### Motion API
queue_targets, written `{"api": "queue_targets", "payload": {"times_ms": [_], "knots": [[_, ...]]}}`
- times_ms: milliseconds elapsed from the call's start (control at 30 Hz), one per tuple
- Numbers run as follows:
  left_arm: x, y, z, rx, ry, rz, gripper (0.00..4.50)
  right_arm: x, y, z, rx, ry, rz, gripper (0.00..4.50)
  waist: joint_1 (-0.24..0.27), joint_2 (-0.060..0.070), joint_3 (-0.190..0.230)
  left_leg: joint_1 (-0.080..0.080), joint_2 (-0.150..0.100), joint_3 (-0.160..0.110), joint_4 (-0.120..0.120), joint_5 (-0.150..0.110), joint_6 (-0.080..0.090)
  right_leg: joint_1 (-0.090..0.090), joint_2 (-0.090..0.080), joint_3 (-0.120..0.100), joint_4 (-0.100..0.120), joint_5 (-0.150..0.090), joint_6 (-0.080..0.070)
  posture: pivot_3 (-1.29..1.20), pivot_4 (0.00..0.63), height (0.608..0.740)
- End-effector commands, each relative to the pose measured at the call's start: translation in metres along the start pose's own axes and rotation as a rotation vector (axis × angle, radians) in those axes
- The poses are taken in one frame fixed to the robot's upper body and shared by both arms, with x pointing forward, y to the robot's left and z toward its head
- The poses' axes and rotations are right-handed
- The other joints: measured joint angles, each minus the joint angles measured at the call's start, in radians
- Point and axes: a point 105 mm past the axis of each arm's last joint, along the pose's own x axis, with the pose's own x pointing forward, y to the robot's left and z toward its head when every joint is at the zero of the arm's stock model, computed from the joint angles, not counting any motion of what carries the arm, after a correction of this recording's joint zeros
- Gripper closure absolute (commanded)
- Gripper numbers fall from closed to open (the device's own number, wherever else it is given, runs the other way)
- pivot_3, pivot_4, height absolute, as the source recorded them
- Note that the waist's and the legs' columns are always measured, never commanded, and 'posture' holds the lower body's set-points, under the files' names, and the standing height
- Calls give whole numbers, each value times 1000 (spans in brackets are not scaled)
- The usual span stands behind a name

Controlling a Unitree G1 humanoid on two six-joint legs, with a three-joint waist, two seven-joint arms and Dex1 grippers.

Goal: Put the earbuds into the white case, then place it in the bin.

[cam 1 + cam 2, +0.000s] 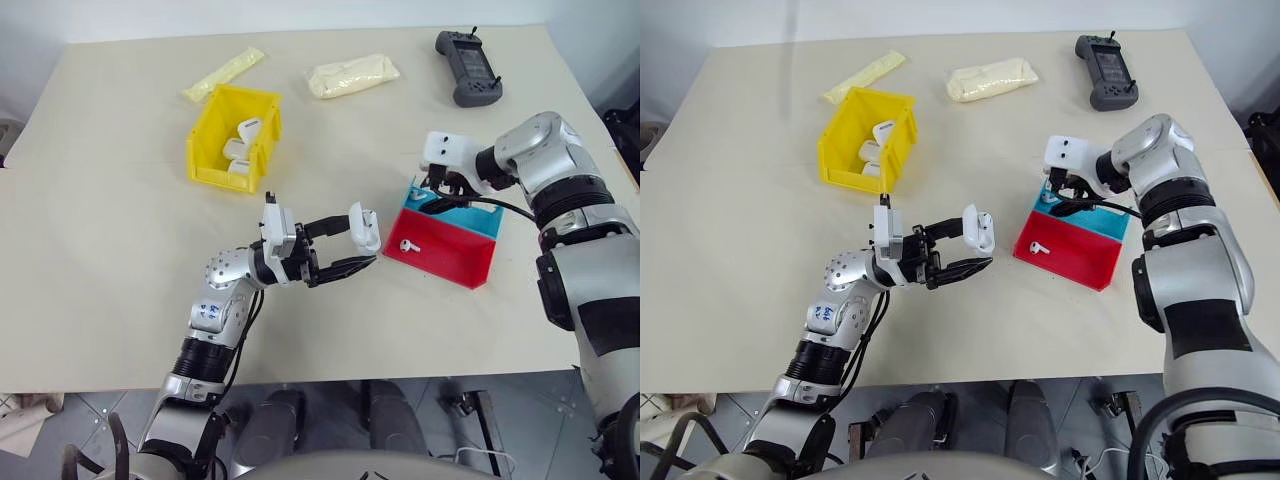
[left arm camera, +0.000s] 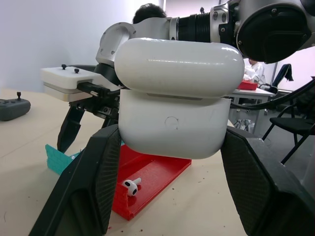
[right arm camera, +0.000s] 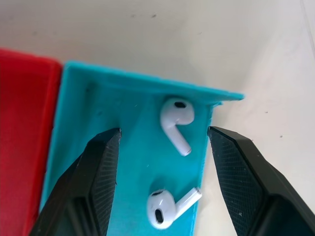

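Note:
My left gripper (image 1: 362, 245) is shut on the white case (image 1: 366, 228), held above the table's middle with its lid slightly ajar; the case (image 2: 174, 103) sits between the black fingers (image 2: 93, 187). My right gripper (image 3: 162, 132) hangs open over the teal section of the tray (image 1: 470, 215). Two earbuds (image 3: 176, 123) (image 3: 165, 206) lie on the teal floor between its fingers, untouched. A third earbud (image 1: 406, 243) rests in the red section (image 1: 450, 262). The yellow bin (image 1: 208, 140) stands to the far left of the case.
Several white cases (image 1: 243, 140) lie inside the bin. Two pale packets (image 1: 224, 72) (image 1: 352, 75) and a black controller (image 1: 468, 68) sit along the table's far side. The tray is close to the right arm.

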Motion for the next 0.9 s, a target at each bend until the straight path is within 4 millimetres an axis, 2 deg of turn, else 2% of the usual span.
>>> {"api": "queue_targets", "payload": {"times_ms": [33, 233, 467, 567, 667, 900], "knots": [[2, -1, 14, 42, -36, -10, 1780, 0, -4, 9, -45, -20, -27, 1569, -4, 0, 0, 0, 0, 0, 0, 0, 0, 0, 0, 0, 0, 0, 0, 0, 150, 740], [1, -2, 14, 41, -35, -4, 1780, 7, -1, 18, -85, -44, -21, 1569, -7, 0, 0, 0, 0, 1, 0, 0, 0, -2, 0, 0, 3, 0, 0, 0, 150, 740], [-1, -1, 15, 42, -34, 2, 1780, 11, 2, 18, -92, -42, -12, 1569, -8, 0, 0, 0, 0, 2, 0, 0, 0, -4, 0, 0, 5, 0, -1, 0, 150, 740], [0, -1, 15, 42, -35, 2, 1780, 13, 5, 16, -85, -32, 8, 2190, -8, 0, 0, 0, 0, 3, 0, 0, 0, -4, 0, 0, 5, 0, -1, 0, 150, 740], [-1, -1, 15, 42, -35, 1, 1780, 13, 5, 14, -82, -23, 10, 3154, -8, 0, 0, 0, 0, 3, 0, 0, 0, -4, 0, 0, 6, 0, -1, 0, 150, 740], [0, -2, 15, 40, -36, -4, 1780, 12, 4, 12, -73, -17, -1, 3154, -8, 0, 0, 0, 0, 4, 1, 0, 0, -5, -1, 0, 6, 0, -1, 0, 150, 740]]}}
